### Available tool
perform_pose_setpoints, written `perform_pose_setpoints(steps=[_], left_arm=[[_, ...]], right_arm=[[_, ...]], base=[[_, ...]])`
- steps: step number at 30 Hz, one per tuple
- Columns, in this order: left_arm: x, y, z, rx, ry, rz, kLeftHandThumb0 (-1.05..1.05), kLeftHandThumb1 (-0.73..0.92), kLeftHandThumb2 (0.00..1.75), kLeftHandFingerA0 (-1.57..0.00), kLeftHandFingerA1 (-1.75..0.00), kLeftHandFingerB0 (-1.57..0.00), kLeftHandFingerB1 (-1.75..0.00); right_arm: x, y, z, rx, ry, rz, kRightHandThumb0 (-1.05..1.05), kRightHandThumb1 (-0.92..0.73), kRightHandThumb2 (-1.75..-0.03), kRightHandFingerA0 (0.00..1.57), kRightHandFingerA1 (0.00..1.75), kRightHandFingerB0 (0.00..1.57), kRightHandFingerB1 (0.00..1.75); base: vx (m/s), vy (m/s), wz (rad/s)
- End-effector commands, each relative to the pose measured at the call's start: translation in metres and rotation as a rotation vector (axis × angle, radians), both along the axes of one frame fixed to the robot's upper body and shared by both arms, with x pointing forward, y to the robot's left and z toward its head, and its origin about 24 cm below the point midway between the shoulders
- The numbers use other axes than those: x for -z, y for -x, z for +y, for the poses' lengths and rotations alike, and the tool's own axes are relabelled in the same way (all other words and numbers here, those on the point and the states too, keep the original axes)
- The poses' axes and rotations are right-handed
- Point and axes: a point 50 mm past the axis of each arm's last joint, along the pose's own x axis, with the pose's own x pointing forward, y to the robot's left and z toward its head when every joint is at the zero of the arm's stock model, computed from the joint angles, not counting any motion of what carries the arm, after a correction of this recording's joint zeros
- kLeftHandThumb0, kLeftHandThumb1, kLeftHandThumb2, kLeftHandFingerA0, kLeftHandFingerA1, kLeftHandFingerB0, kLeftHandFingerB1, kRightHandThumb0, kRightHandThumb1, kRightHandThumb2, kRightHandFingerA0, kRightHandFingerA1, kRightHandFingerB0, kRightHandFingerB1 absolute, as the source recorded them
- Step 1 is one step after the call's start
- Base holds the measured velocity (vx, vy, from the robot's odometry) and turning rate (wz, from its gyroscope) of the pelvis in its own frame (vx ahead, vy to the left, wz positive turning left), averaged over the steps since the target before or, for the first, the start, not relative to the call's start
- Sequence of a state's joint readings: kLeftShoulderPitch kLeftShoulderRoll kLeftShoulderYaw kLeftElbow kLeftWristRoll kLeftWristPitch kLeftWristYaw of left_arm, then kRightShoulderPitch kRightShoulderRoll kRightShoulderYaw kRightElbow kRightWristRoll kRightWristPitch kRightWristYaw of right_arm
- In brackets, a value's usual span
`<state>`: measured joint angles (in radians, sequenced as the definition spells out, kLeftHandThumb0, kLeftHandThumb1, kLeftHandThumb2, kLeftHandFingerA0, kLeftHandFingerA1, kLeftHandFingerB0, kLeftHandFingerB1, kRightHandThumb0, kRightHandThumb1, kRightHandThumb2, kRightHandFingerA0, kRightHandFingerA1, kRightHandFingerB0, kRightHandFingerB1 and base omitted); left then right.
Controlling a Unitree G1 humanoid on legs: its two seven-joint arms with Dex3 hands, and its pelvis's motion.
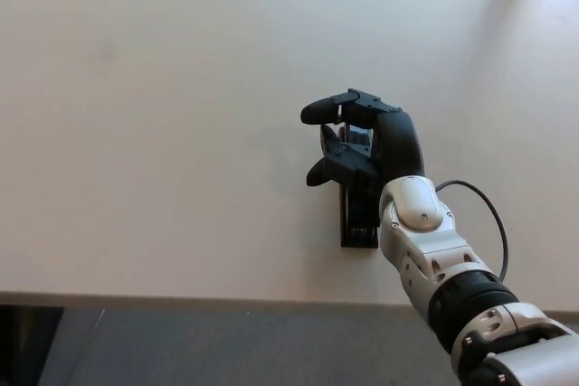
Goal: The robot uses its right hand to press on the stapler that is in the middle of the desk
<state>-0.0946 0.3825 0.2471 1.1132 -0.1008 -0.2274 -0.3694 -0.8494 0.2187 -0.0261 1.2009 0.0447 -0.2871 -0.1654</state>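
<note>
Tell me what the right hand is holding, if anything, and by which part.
Nothing is held. The right hand sits over the far end of the stapler, fingers curled but apart, not closed around it.

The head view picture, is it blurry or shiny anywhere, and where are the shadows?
In the head view, everything looks sharp; the pale white desk is evenly bright with no hard glare; the black three-fingered right hand casts only a faint shadow; the white forearm shell carries a soft sheen; the black stapler stays dark, its details hard to read.
</note>
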Motion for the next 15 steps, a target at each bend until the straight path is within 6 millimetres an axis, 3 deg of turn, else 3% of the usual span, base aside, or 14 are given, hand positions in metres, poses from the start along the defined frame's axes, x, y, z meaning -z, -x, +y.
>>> perform_pose_setpoints(steps=[1,5,10,13,15], left_arm=[[-0.008,-0.007,0.007,-0.007,-0.012,-0.027,-0.49,0.92,0.85,0.0,-0.14,-0.02,-0.18],[-0.013,-0.018,0.005,0.003,-0.012,-0.06,-0.48,0.92,0.85,0.0,-0.15,-0.01,-0.18],[-0.012,-0.017,0.006,-0.024,0.007,-0.062,-0.48,0.92,0.82,-0.01,-0.19,-0.04,-0.22],[-0.004,-0.002,0.005,-0.032,0.015,-0.031,-0.47,0.92,0.82,-0.01,-0.19,-0.04,-0.21],[0.008,0.027,0.006,-0.033,0.003,0.045,-0.5,0.92,0.81,0.0,-0.15,-0.05,-0.21]], right_arm=[[0.045,0.031,0.02,-0.056,-0.032,0.162,-0.1,-0.76,-0.77,1.18,1.25,0.76,1.18],[0.057,0.038,0.017,-0.057,0.007,0.217,-0.11,-0.77,-0.74,1.13,1.29,0.77,1.17],[0.072,0.049,0.018,-0.059,0.011,0.281,-0.12,-0.78,-0.74,1.17,1.22,0.77,1.13],[0.089,0.064,0.018,-0.058,-0.007,0.328,-0.11,-0.76,-0.77,1.18,1.22,0.78,1.13],[0.113,0.091,0.018,-0.064,0.003,0.389,-0.1,-0.76,-0.77,1.19,1.23,0.78,1.17]], base=[[0.0,0.0,0.0],[0.0,0.0,0.0],[0.0,0.0,0.0],[0.0,0.0,0.0],[0.0,0.0,0.0]])
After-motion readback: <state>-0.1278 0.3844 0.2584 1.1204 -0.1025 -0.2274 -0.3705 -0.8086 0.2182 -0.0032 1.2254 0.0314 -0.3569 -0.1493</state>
